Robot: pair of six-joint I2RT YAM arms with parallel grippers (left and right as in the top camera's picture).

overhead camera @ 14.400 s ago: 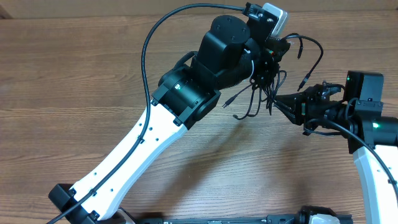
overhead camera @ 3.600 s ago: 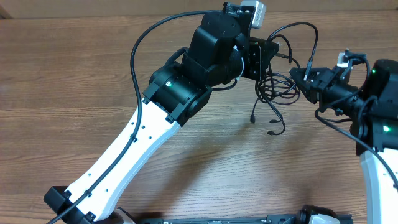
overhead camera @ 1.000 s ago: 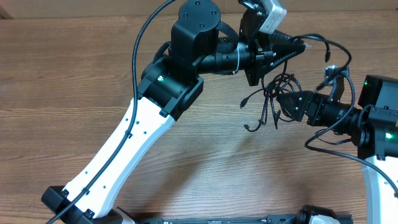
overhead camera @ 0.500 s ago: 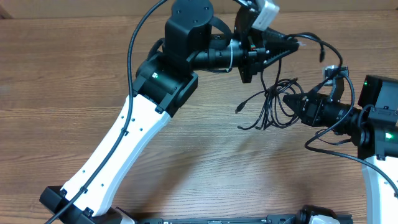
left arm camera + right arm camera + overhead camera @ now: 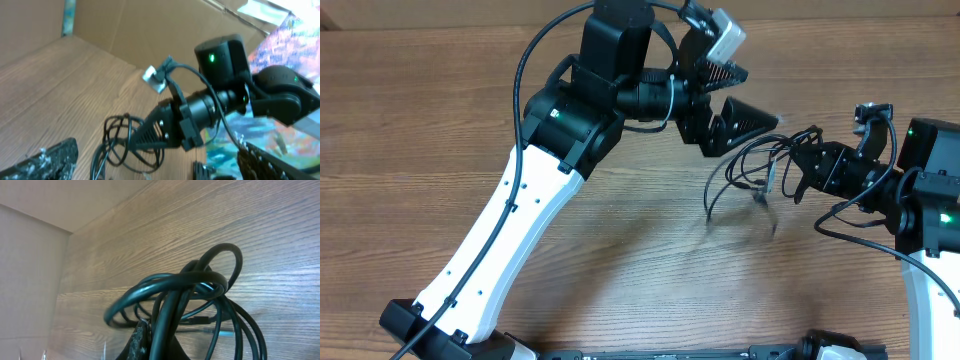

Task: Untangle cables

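The cables (image 5: 172,282) are just released by the left gripper (image 5: 745,92), now spread; the bundle is pinched by the right gripper (image 5: 792,170) alone, so untangling is barely begun.

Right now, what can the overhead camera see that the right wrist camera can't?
Only overhead: both arms at once, the left gripper open and holding nothing, and the right gripper shut on the cables, with thin strands trailing out to the side. Only the right wrist: a close-up of the cables bunched in several loops, one arching above the rest. Both: the black cables and the wooden table.
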